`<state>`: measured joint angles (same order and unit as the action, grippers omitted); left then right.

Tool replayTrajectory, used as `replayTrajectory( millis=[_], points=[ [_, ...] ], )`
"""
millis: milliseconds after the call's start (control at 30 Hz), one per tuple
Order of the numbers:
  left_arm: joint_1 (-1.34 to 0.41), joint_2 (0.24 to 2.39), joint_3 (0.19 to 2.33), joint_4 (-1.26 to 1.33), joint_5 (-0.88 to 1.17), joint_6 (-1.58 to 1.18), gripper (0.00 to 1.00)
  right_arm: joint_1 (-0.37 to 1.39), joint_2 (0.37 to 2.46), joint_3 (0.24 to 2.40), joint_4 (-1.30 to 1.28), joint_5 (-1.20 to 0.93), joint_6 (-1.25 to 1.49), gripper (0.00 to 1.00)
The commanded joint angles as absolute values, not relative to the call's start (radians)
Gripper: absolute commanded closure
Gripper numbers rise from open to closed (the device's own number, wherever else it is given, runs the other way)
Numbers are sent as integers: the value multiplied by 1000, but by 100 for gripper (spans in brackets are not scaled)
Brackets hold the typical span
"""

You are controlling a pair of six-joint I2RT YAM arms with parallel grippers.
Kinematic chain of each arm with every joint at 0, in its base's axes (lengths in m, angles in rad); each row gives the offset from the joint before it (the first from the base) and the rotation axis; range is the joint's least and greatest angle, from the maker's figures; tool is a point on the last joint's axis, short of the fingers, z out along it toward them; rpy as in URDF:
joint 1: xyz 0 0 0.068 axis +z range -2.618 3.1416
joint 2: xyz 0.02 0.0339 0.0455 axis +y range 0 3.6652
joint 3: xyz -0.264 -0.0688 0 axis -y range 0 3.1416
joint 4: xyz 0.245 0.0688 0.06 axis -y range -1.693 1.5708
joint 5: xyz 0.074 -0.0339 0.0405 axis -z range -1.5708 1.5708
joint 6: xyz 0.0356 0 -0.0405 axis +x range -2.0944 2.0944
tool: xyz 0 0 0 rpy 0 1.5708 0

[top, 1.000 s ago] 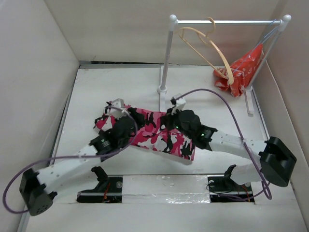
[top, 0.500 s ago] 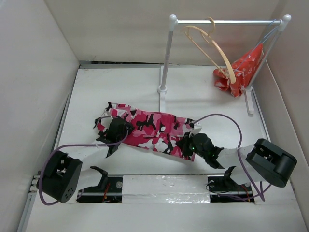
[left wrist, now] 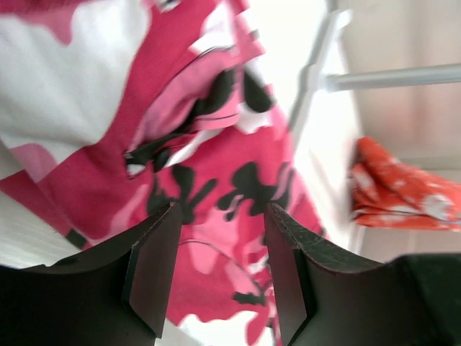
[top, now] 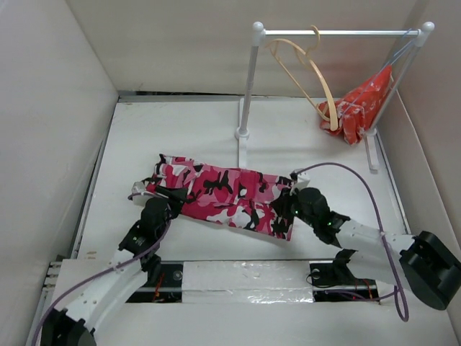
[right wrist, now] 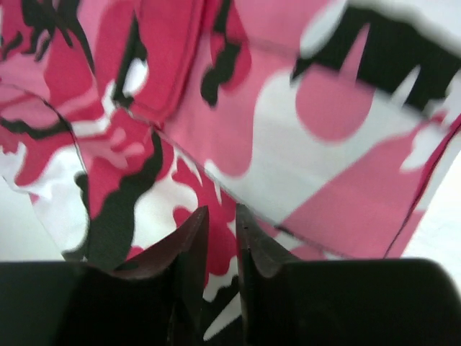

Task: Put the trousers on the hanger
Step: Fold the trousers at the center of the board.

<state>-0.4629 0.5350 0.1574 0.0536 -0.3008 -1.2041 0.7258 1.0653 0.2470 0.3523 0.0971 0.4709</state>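
Observation:
The trousers [top: 223,194], in pink, red, white and black camouflage, lie folded flat across the middle of the table. The pale wooden hanger [top: 308,68] hangs by its hook from the white rail at the back, apart from both arms. My left gripper [top: 153,209] is low at the trousers' left end; in the left wrist view [left wrist: 220,252] its jaws stand partly open with cloth [left wrist: 216,144] just beyond them. My right gripper [top: 297,204] is at the trousers' right end; in the right wrist view [right wrist: 218,216] its jaws are nearly together right above the cloth [right wrist: 252,130], with nothing seen pinched.
The white rail [top: 338,32] stands on ball-topped posts, its left post foot [top: 243,133] just behind the trousers. A red-orange cloth [top: 360,108] with white marks hangs at the rail's right end and shows in the left wrist view [left wrist: 403,194]. White walls close in the table.
Both arms have drawn back from over the trousers and come down low at its two ends. The trousers lie much as before. The hanger has swung a little.

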Motion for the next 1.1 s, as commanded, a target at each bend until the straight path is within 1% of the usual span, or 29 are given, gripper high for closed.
replayTrajectory(
  millis=[0, 67, 133, 233, 267, 367, 400, 467, 500, 567, 667, 833, 933, 967, 1000, 1033, 1067],
  points=[
    [-460, 413, 195, -45, -345, -1166, 53, 640, 1019, 377, 253, 51, 328, 71],
    [-469, 416, 218, -11, -331, -1114, 54, 579, 1041, 415, 278, 25, 308, 75],
    [-482, 483, 261, 35, -310, -1044, 56, 498, 1081, 439, 310, -32, 308, 84],
    [-558, 635, 308, 136, -305, -993, 59, 431, 1218, 466, 419, -96, 348, 88],
    [-581, 673, 317, 205, -304, -970, 60, 399, 1303, 475, 442, -115, 360, 89],
    [-713, 845, 351, 343, -310, -927, 61, 338, 1432, 506, 535, -184, 400, 92],
    [-795, 929, 380, 366, -339, -917, 61, 322, 1504, 514, 575, -219, 406, 93],
    [-886, 1007, 416, 412, -386, -887, 60, 299, 1558, 525, 615, -235, 426, 95],
    [-970, 1079, 452, 426, -428, -853, 60, 290, 1598, 526, 656, -229, 428, 96],
    [-1038, 1144, 489, 446, -465, -831, 60, 275, 1623, 547, 667, -218, 445, 96],
    [-1101, 1251, 537, 509, -445, -796, 59, 259, 1634, 598, 658, -183, 440, 96],
    [-1111, 1389, 610, 592, -333, -770, 58, 250, 1608, 675, 583, -201, 391, 96],
    [-1111, 1422, 655, 588, -340, -739, 58, 250, 1501, 609, 575, -187, 384, 95],
    [-1111, 1420, 661, 571, -353, -723, 58, 274, 1464, 585, 574, -187, 380, 94],
    [-1111, 1416, 675, 557, -370, -713, 58, 293, 1378, 559, 559, -184, 373, 93],
    [-1111, 1396, 680, 545, -397, -706, 57, 316, 1335, 525, 537, -184, 344, 91],
    [-1092, 1384, 681, 531, -399, -693, 58, 369, 1292, 523, 499, -189, 322, 86]
  ],
)
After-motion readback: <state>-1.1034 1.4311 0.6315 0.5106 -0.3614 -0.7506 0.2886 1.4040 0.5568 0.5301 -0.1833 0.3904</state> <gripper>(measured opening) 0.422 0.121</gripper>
